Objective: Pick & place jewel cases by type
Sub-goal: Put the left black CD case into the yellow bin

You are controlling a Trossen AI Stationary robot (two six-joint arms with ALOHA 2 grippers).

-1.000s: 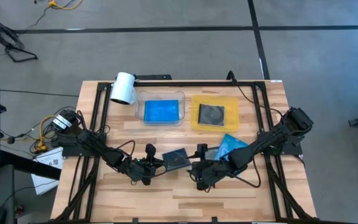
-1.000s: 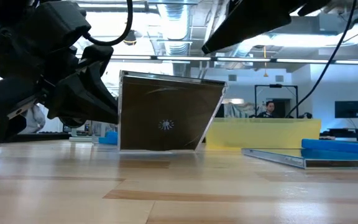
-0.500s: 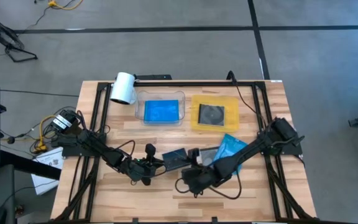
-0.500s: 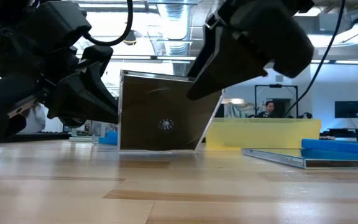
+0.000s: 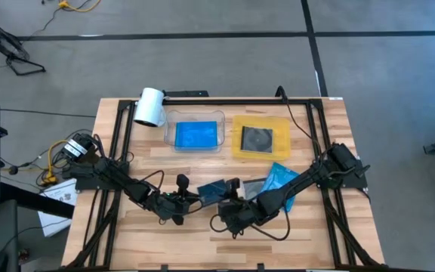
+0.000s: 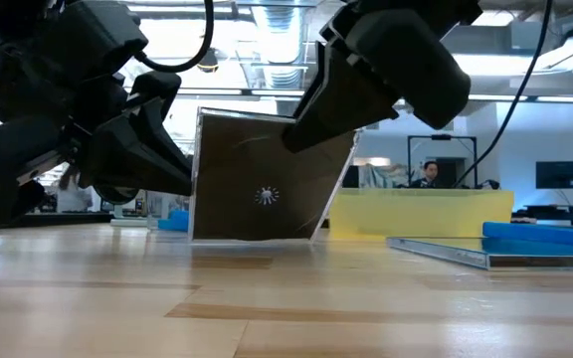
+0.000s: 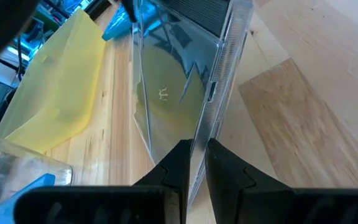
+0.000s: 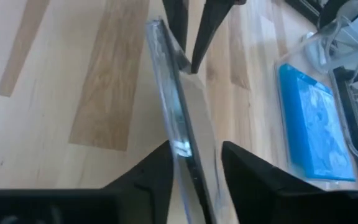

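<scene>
Right now the grey-clear jewel case (image 6: pixel 267 184) stands tilted on edge at centre frame in the low view, pinched shut at its left edge by the left gripper (image 6: pixel 167 149), while the right gripper (image 8: pixel 194 165), coming from its upper right, straddles the top edge, jaws part-closed with a gap showing.

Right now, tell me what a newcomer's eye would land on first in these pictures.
First, the grey-clear jewel case standing on edge near the table's front middle, the left gripper clamped on one side and the right gripper straddling the opposite edge. Behind it, a blue jewel case lies in the clear tray and a dark-disc case in the yellow tray.
</scene>
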